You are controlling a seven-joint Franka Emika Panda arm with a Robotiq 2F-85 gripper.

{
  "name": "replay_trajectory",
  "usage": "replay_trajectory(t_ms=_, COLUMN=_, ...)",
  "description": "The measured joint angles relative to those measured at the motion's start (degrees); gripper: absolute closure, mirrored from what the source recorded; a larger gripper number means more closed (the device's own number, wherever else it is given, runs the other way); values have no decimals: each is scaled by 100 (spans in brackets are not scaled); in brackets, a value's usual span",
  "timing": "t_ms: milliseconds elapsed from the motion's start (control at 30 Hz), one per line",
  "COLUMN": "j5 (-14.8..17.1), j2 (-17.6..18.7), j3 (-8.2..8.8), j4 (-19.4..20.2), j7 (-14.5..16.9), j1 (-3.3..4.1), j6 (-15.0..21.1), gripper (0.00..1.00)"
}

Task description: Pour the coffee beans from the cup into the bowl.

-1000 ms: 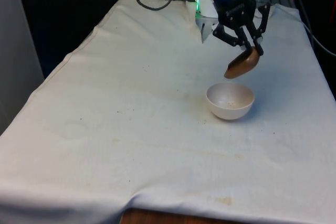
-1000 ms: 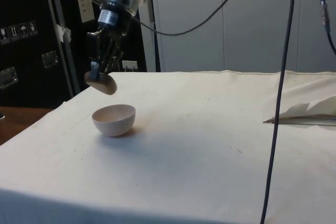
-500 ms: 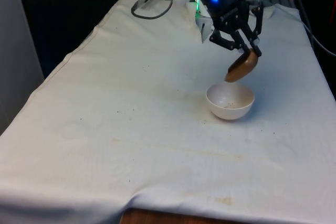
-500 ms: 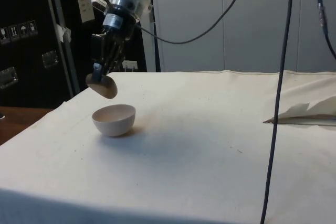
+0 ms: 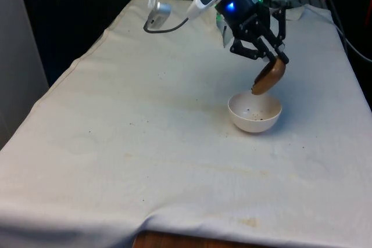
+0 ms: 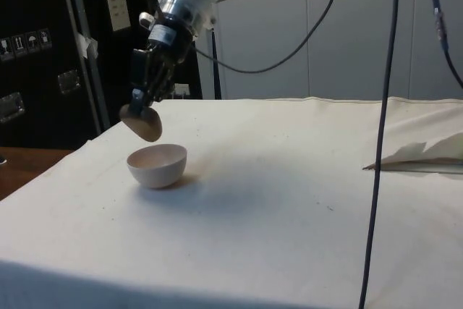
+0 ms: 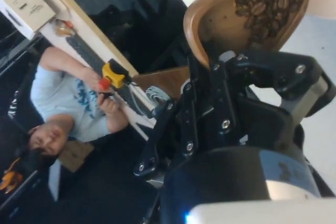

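Since a second ago I have tipped the cup (image 5: 269,76) steeper and swung my wrist further over, so its mouth now slants toward the bowl (image 5: 254,112). From the front, my gripper (image 5: 273,57) is clamped on the cup's upper rim, and the cup hangs just above the bowl's far right edge, not touching it; a few dark specks lie on the bowl's floor, which I take to be the first beans landed. The bowl sits on the cloth (image 5: 145,143) toward the front view's right, well back from the near edge. From the side, the cup (image 6: 142,124) tilts over the far rim of the bowl (image 6: 157,164), with a clear gap between them, and my gripper (image 6: 139,99) grips it from above. At my wrist, the cup (image 7: 226,14) shows its inside: coffee beans (image 7: 268,6) crowd against its low edge, so most of the load has yet to leave. A person (image 7: 68,103) sits beyond the table holding something yellow. I judge the pour barely begun: more tilt is needed to send the remaining beans down into the bowl.
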State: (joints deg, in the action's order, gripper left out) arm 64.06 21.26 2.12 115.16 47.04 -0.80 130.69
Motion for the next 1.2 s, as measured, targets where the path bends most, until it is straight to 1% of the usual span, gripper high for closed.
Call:
replay_trajectory(t_ms=167, j5=223, j2=63, j3=138, j4=-46, j7=212, j1=-17, j6=-304, gripper=96)
replay_trajectory(t_ms=233, j5=246, j2=69, j3=166, j4=-57, j7=229, j1=-17, j6=-367, gripper=96)
replay_trajectory(t_ms=267, j5=304, j2=80, j3=212, j4=-80, j7=269, j1=-23, j6=-464, gripper=96)
replay_trajectory(t_ms=433, j5=447, j2=143, j3=315, j4=-143, j7=367, j1=-34, j6=-716, gripper=96)
replay_trajectory(t_ms=500, j5=470, j2=149, j3=332, j4=-155, j7=372, j1=-40, j6=-768, gripper=96)
replay_trajectory(t_ms=533, j5=527, j2=166, j3=372, j4=-178, j7=390, j1=-40, j6=-871, gripper=96)
replay_trajectory(t_ms=633, j5=584, j2=183, j3=407, j4=-201, j7=407, j1=-46, j6=-974, gripper=96)
replay_trajectory(t_ms=700, j5=659, j2=212, j3=453, j4=-235, j7=430, j1=-46, j6=-1129, gripper=96)
replay_trajectory(t_ms=800, j5=693, j2=229, j3=476, j4=-258, j7=435, j1=-52, j6=-1209, gripper=96)
replay_trajectory(t_ms=900, j5=819, j2=246, j3=544, j4=-269, j7=493, j1=-57, j6=-1392, gripper=96)
replay_trajectory(t_ms=967, j5=854, j2=258, j3=561, j4=-269, j7=510, j1=-63, j6=-1444, gripper=96)
replay_trajectory(t_ms=1000, j5=894, j2=281, j3=602, j4=-292, j7=527, j1=-63, j6=-1547, gripper=96)
replay_trajectory(t_ms=1033, j5=894, j2=281, j3=602, j4=-292, j7=527, j1=-63, j6=-1547, gripper=96)
replay_trajectory(t_ms=1167, j5=974, j2=338, j3=682, j4=-355, j7=527, j1=-69, j6=-1759, gripper=96)
replay_trajectory(t_ms=1200, j5=1026, j2=372, j3=722, j4=-384, j7=539, j1=-69, j6=-1862, gripper=96)
